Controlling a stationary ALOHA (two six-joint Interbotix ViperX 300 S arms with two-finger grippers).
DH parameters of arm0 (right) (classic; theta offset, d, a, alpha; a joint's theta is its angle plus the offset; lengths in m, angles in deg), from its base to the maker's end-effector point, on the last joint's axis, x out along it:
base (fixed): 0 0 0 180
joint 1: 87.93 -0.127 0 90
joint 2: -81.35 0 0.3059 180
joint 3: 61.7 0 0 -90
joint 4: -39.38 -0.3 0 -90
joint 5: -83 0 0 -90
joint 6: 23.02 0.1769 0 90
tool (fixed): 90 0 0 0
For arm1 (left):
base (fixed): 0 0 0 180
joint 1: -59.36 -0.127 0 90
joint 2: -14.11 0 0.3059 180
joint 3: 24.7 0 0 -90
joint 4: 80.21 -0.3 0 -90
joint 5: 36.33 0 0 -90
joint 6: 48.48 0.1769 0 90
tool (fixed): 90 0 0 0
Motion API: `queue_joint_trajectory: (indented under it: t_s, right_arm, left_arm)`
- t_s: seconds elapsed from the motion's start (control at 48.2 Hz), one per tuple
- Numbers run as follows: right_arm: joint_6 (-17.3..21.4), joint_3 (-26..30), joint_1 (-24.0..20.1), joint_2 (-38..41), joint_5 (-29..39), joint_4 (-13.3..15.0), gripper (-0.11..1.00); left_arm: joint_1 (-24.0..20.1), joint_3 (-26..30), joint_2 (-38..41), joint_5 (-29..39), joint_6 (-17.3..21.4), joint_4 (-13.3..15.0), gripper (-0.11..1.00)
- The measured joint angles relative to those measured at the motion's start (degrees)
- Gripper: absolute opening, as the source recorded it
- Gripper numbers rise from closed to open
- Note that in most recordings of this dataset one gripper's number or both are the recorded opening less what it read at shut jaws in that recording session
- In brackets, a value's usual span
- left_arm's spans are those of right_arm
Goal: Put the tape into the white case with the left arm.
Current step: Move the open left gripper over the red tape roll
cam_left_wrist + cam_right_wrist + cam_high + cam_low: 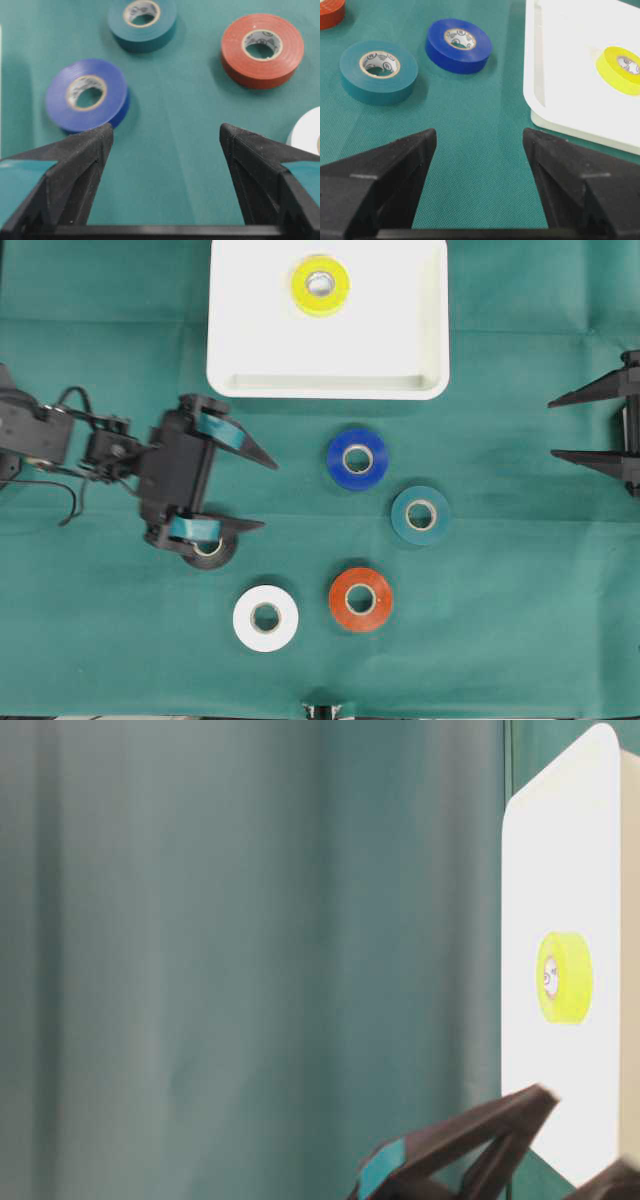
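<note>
The left pincer (pixel 258 490), prongs apart, hovers above a black tape (pixel 212 552) beneath its lower prong

I find no legible text. The paper cores of the round blue tape roll (pixel 458 45) and the round teal tape roll (pixel 378 71) beside it carry small printed marks, too small and blurred to read.
</note>
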Motion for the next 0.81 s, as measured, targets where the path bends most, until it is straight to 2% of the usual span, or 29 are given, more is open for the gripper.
queue_joint_trajectory:
  t_s: [0.415, 0.809]
  right_arm:
    - [0.0, 0.0, 0.0, 0.0, 0.0, 0.0, 0.97]
    - [0.0, 0.0, 0.0, 0.0, 0.0, 0.0, 0.97]
  left_arm:
    - [2.1, 8.7, 10.0, 0.1, -0.1, 0.1, 0.88]
    - [2.3, 14.9, 16.7, 0.3, -5.2, 0.1, 0.88]
